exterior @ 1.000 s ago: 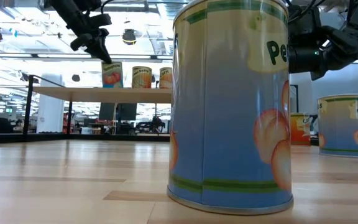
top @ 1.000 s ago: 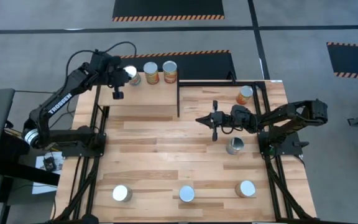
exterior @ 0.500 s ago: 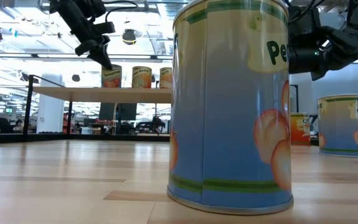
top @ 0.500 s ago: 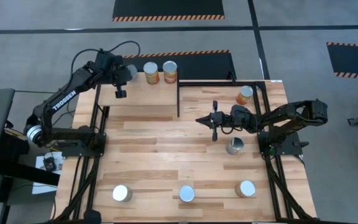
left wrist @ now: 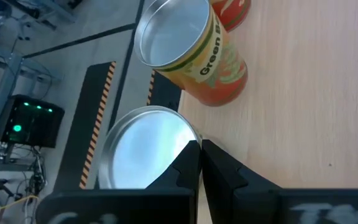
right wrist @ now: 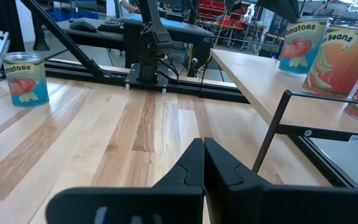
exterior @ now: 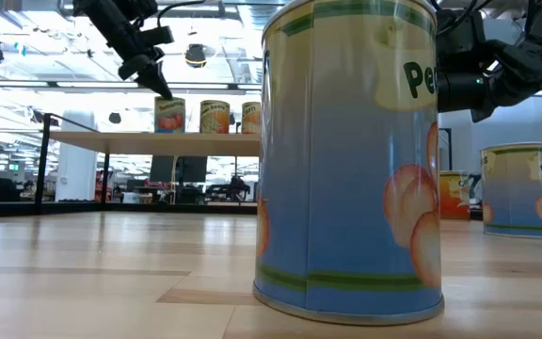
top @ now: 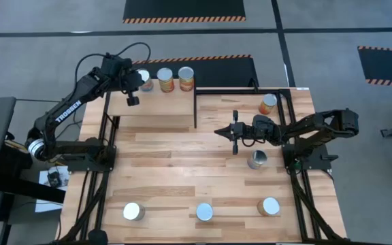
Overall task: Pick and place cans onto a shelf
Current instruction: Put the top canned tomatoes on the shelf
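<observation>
- From overhead I see the left gripper (top: pixel 133 99) poised over the shelf (top: pixel 156 107), at its far left end, fingers pressed together with nothing between them.
- On my left wrist feed the closed fingertips (left wrist: pixel 199 149) sit just beside the silver rim of the leftmost shelf can (left wrist: pixel 143 147), over its edge; I cannot tell whether they touch it.
- The green-bean can (left wrist: pixel 194 51) stands next along the shelf, with a third shelf can (top: pixel 186 78) just beyond it; all three are upright in a row along the shelf's back edge.
- The low feed shows that same row (exterior: pixel 168 115) on the shelf top, with the left gripper's tip right above the leftmost one.
- The right gripper (top: pixel 235 132) hangs over the middle of the table (top: pixel 182 177), fingers closed and holding nothing.
- Its nearest can is the grey-topped can (top: pixel 257 160), standing on the table near the right gripper, on the side towards the right arm's base and apart from the fingers.
- An orange can (top: pixel 268 103) stands upright near the table's far right corner, well apart from either gripper.
- Three upright cans stand in a row along the near edge: the near-left can (top: pixel 133 211), the near-middle can (top: pixel 204 212) and the near-right can (top: pixel 269 206), all well away from both grippers.
- The near-middle can fills the low feed.
</observation>
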